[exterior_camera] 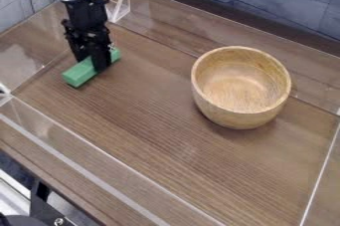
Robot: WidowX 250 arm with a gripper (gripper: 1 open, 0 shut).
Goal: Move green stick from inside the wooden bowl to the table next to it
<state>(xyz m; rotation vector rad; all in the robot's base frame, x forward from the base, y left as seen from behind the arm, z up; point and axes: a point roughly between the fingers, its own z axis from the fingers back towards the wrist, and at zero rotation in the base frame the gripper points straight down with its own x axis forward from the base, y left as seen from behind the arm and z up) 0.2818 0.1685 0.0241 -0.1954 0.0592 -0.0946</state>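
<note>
Over on the far left of the counter, the bright green stick is lying flat, its long axis running near-left to far-right, well apart from the wooden bowl. The end effector is clamping it shut.

Brown wood-grain bench, clear acrylic walls along edges. Wooden bowl upright at 3 o'clock, interior bare. Green stick flat on bench at 10 o'clock, well apart from bowl.
</note>
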